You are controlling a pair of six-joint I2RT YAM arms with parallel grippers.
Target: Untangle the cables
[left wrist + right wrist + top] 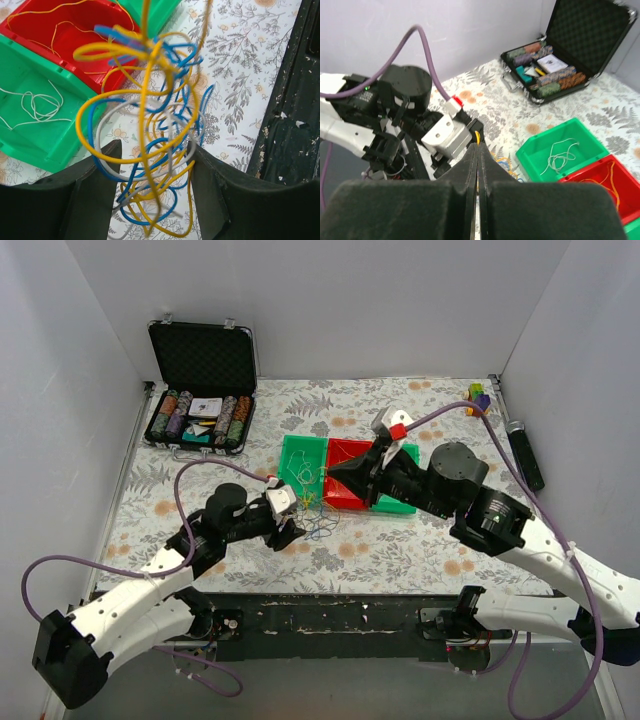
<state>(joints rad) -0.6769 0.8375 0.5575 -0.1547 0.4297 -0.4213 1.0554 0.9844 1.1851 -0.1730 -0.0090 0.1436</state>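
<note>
A tangle of yellow, blue and grey cables (150, 125) hangs over the floral table just in front of the bins (316, 517). My right gripper (478, 150) is shut on a yellow strand (479, 134) at the top of the tangle, above the bins (328, 473). My left gripper (155, 150) is open. Its two black fingers (95, 190) stand wide apart on either side of the lower loops, well above the table (288, 516). One green bin (50, 150) holds a white cable (40, 105). The red bin (75, 45) holds a thin orange one.
Three bins stand in a row mid-table: green (300, 452), red (345, 455), green (400, 502). An open black case of poker chips (200, 390) sits at the back left. A small coloured toy (478, 397) and a black stick (525, 455) lie at the right wall.
</note>
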